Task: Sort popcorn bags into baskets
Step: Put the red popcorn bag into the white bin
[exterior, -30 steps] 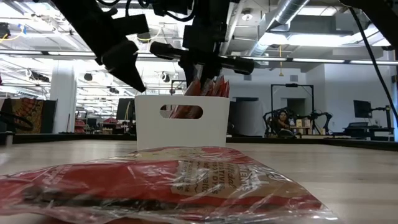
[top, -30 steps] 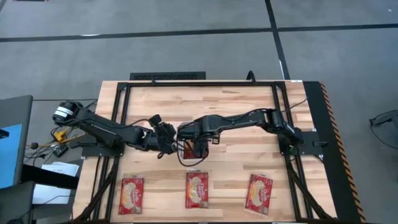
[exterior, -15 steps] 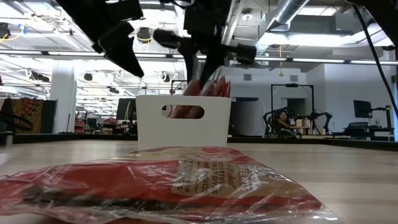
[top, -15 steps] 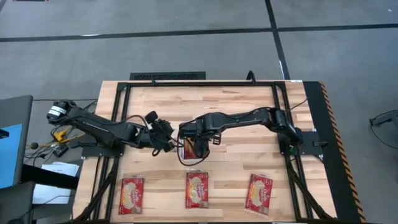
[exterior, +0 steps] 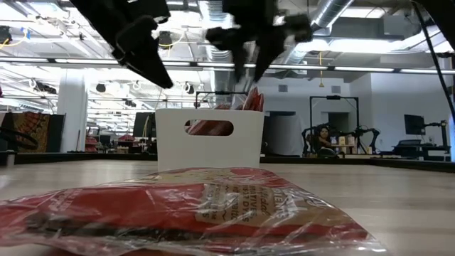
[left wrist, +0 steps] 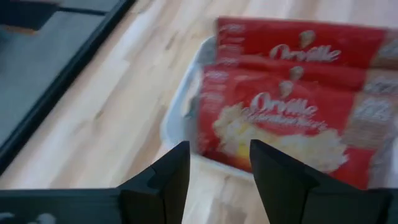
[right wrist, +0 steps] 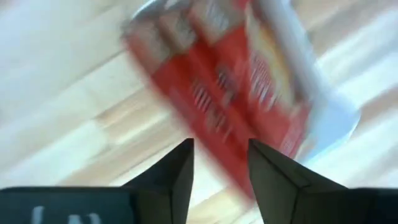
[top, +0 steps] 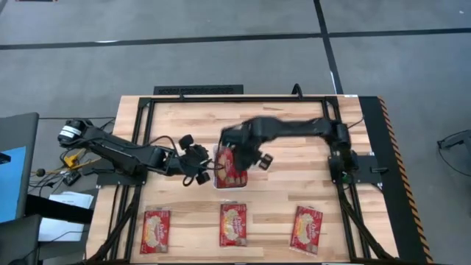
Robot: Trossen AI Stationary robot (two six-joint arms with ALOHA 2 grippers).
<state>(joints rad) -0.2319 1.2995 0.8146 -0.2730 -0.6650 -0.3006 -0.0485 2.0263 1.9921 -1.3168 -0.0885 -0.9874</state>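
The basket point(top: 229, 171) sits mid-table, popcorn bags point(left wrist: 280, 118) stacked in it. The right gripper point(top: 250, 156) hangs just above it, fingers apart and empty, likely clear of a drop. The left gripper point(left wrist: 214, 180) waits beside the basket, jaws parted, nothing between them. Three bags point(top: 233, 224) lie nearer the front edge. Only the low view shows packets poking above the rim.

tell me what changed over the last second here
The right tool let go of its popcorn bag in the white basket and lifted away, open. The left tool stayed beside the basket, and three bags stayed at the table's front edge.
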